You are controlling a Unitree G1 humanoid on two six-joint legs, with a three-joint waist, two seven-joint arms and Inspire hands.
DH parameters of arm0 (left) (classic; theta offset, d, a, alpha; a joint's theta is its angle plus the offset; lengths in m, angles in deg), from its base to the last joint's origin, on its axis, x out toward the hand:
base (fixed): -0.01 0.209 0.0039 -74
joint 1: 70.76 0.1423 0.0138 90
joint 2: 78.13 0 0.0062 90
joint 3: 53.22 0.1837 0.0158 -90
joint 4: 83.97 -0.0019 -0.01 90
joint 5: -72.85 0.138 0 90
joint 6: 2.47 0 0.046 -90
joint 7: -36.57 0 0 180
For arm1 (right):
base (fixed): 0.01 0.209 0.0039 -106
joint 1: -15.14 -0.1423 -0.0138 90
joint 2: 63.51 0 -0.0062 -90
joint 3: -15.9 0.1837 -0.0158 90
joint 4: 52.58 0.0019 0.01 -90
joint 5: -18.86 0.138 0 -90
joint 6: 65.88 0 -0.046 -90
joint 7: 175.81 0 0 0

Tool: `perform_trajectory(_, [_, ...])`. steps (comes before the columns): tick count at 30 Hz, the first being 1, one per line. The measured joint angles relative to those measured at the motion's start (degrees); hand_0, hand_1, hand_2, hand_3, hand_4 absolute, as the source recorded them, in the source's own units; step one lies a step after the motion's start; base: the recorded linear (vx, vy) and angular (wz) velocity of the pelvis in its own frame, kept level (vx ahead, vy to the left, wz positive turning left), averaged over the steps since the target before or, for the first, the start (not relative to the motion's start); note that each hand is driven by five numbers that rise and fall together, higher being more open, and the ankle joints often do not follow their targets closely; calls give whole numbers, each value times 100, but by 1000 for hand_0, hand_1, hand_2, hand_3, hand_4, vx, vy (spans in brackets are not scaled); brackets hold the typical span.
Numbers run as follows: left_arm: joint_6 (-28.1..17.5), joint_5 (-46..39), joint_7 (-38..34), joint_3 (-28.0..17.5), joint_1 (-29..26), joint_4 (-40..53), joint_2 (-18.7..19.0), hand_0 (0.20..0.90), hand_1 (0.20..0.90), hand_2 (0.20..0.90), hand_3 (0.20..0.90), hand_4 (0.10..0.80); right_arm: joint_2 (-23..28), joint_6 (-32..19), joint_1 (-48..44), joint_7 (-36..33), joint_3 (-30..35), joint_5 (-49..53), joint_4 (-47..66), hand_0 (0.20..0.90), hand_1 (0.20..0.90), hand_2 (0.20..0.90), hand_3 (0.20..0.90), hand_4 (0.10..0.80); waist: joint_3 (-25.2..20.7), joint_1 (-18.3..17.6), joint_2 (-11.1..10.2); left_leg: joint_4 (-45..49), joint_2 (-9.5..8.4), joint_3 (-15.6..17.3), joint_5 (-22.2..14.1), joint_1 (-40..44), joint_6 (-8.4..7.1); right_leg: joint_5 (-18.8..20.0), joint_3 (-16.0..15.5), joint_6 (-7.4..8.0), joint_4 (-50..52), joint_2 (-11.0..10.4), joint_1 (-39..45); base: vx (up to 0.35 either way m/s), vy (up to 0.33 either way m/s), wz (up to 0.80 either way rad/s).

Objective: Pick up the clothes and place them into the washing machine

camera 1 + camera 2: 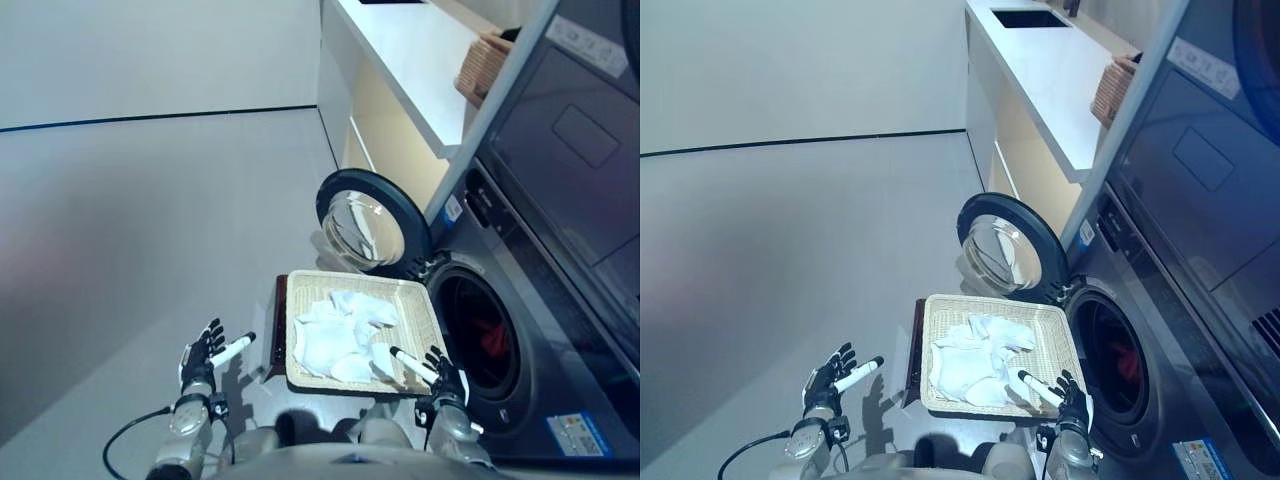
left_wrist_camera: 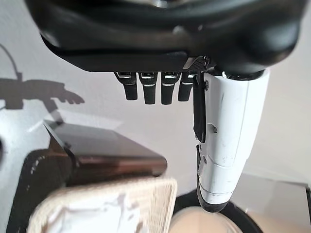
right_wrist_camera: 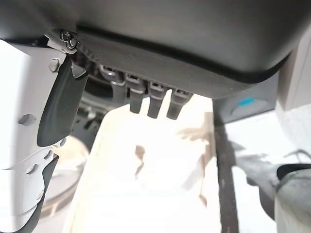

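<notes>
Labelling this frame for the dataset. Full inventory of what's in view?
clothes: one heap, white, in the wicker basket.
wicker basket: one, pale tan, on a dark stand in front of the washer.
dark stand: one, brown, under the basket.
washing machine: one, dark grey, on the right; something red inside the drum.
washer door: one, round, dark rim with glass, swung open.
counter: one, white, beyond the washer.
small woven basket: one, tan, on the counter.
left hand: dark, open, over the floor left of the basket.
right hand: dark, open, at the basket's near right corner.
</notes>
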Motion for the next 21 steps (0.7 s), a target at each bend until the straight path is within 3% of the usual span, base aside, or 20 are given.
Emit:
perform_trajectory(3, [4,-1,-24,-25,109,-3,93,900,900,900,900,800,-13,0,-2,6,0,-3,146,900,900,900,900,800,3,7,-15,-145,-36,31,35,-7,70,-6,-165,131,-561,-242,-74,117,-91,-9])
perform_trajectory(4, [5,2,-26,-22,115,-3,122,900,900,900,900,800,-19,-4,7,8,-1,-6,243,900,900,900,900,800,21,-32,-11,-176,-31,-1,66,-3,86,99,-150,302,-995,-314,-111,122,-107,-18])
perform_trajectory(5, [4,29,-30,-23,116,-1,123,900,900,900,900,800,-22,-4,8,9,-2,-14,301,900,900,900,900,800,40,-76,7,-223,-35,2,79,-2,93,285,-156,607,-1539,-405,-90,119,-95,-8])
perform_trajectory(7, [-3,83,-33,-17,125,1,107,900,900,900,900,800,-37,3,53,1,-3,-15,312,900,900,900,900,800,51,-189,-40,-294,-52,12,94,34,94,617,-147,1031,-2352,-579,-90,170,-112,3])
perform_trajectory(8, [-6,102,-33,-9,121,4,91,900,900,900,900,800,-42,9,83,2,-5,-18,312,900,900,900,900,800,70,-212,-82,-322,-53,11,113,77,66,761,-147,1073,-2574,-582,-85,175,-130,1])
perform_trajectory(10, [-8,116,-26,-5,175,8,96,900,900,900,900,800,-71,48,163,1,-13,-39,312,900,900,900,900,800,69,-201,-248,-437,-60,8,147,158,-44,950,-156,1032,-2792,-548,-69,118,-116,2])
perform_trajectory(12, [-8,115,-27,-10,252,7,161,900,900,900,900,800,-160,101,238,-5,-11,-51,309,900,900,900,900,800,14,-188,-572,-542,-151,-21,162,222,-225,961,-123,990,-2896,-486,31,109,-116,10])
perform_trajectory(13, [-5,116,-27,-12,260,-10,179,900,900,900,900,800,-187,106,252,-5,-8,-51,302,900,900,900,900,800,15,-199,-648,-547,-181,-60,159,229,-277,1124,-44,811,-2958,-469,83,112,-135,43])
perform_trajectory(14, [7,116,-17,18,293,5,73,900,900,900,900,800,-158,110,261,-11,35,-52,238,900,900,900,900,800,18,-291,-581,-514,-25,-237,121,218,-432,1268,-12,632,-2945,-298,140,64,-81,36])
perform_trajectory(18, [0,115,-3,42,324,0,-97,900,900,900,900,800,-68,111,138,-4,19,-76,209,900,900,900,900,800,88,-303,-362,-457,431,-330,52,221,-700,1192,-215,406,-3022,146,325,150,-231,12])
perform_trajectory(21, [-1,109,-12,37,198,-4,-125,900,900,900,900,800,11,103,62,-6,-29,-115,202,900,900,900,900,800,60,-305,-302,-457,621,-515,26,198,-820,1104,-347,268,-3017,331,361,116,-168,23])
